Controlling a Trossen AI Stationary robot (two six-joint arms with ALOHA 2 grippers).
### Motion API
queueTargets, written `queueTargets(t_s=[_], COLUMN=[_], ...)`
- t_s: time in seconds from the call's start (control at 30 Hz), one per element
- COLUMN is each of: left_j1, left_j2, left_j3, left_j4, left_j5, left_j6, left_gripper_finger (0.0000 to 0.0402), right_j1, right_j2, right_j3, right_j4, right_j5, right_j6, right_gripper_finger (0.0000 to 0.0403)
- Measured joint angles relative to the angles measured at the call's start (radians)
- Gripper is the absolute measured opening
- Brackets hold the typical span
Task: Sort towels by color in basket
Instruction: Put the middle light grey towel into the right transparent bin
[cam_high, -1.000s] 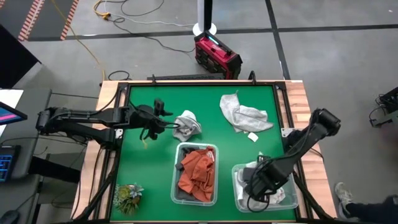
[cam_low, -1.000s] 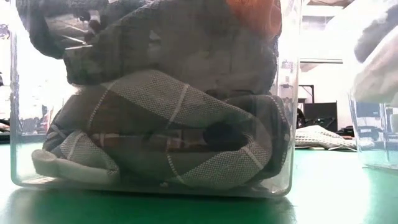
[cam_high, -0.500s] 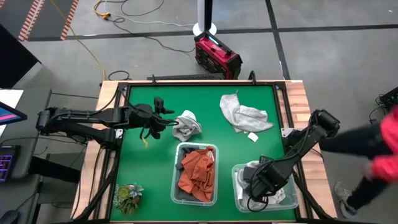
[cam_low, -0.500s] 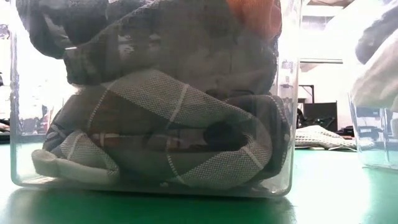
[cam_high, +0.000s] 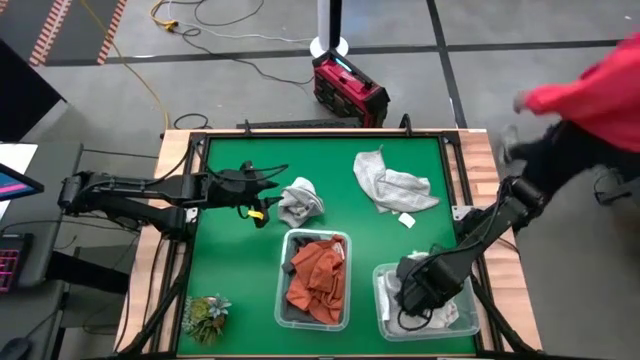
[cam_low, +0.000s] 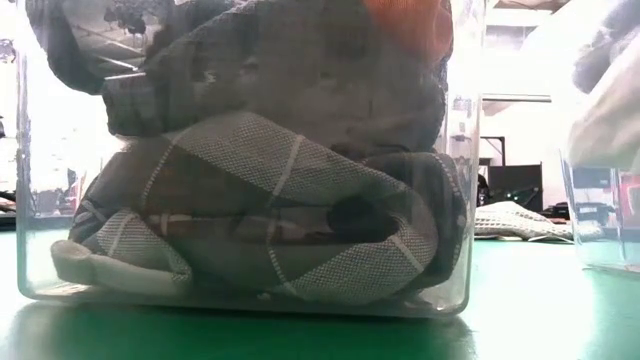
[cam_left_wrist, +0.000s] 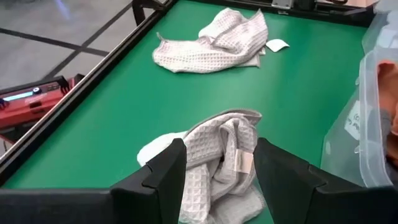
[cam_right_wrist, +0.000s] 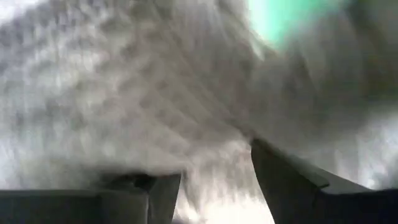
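A crumpled light grey towel (cam_high: 300, 201) lies on the green table, in front of my left gripper (cam_high: 270, 200). In the left wrist view that gripper (cam_left_wrist: 221, 149) is open, with the towel beyond its fingers. A second light grey towel (cam_high: 390, 184) lies spread at the far right. My right gripper (cam_high: 408, 305) points down into the right bin (cam_high: 380, 275) and is open (cam_right_wrist: 214, 163) just above grey cloth (cam_right_wrist: 124, 93). The middle bin (cam_high: 346, 240) holds rust-orange towels (cam_high: 318, 280) over dark grey ones (cam_low: 260, 230). My left gripper comes in level from the table's left, and the gap between its fingers is empty, well above the table by the crumpled towel. Whether the fingers touch it I cannot tell. My right gripper's open fingers (cam_right_wrist: 280, 174) stand against the bin's grey cloth. Touching or just clear, I cannot tell.
A small green plant tuft (cam_high: 205, 315) sits at the near left corner. A white tag (cam_high: 407, 220) lies by the far right towel. A person in red (cam_high: 590, 95) moves past the table's right side. Bare green table lies between the bins and the left edge.
My left gripper has turned about its wrist beside the crumpled towel and stayed where it was. My right gripper has drawn up a little over the right bin. A person in red has come along the table's right side.
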Motion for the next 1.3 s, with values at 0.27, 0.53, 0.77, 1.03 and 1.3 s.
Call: queueTargets(t_s=[0.27, 0.53, 0.77, 1.03, 1.3], left_j1=[0.0, 0.015, 0.003, -0.107, -0.169], left_j2=[0.0, 0.0, -0.001, -0.006, 0.0], left_j3=[0.0, 0.0, 0.0, 0.0, 0.0], left_j4=[0.0, -0.005, 0.137, 0.754, 0.913], left_j5=[-0.1, -0.119, -0.018, 0.117, 0.132], left_j6=[-0.086, -0.134, -0.016, 0.188, 0.227], left_gripper_finger=[0.0178, 0.0178, 0.0178, 0.0178, 0.0178], right_j1=[0.065, 0.118, 0.059, -0.058, -0.076], right_j2=[-0.02, -0.018, -0.017, -0.016, -0.017], right_j3=[0.165, 0.197, 0.066, -0.151, -0.146], right_j4=[-0.086, -0.008, 0.129, 0.505, 0.41], right_j5=[-0.005, 0.299, 0.347, 0.173, 0.068], right_j6=[0.057, 0.019, -0.078, -0.244, -0.228], right_gripper_finger=[0.0231, 0.0231, 0.023, 0.0202, 0.0174])
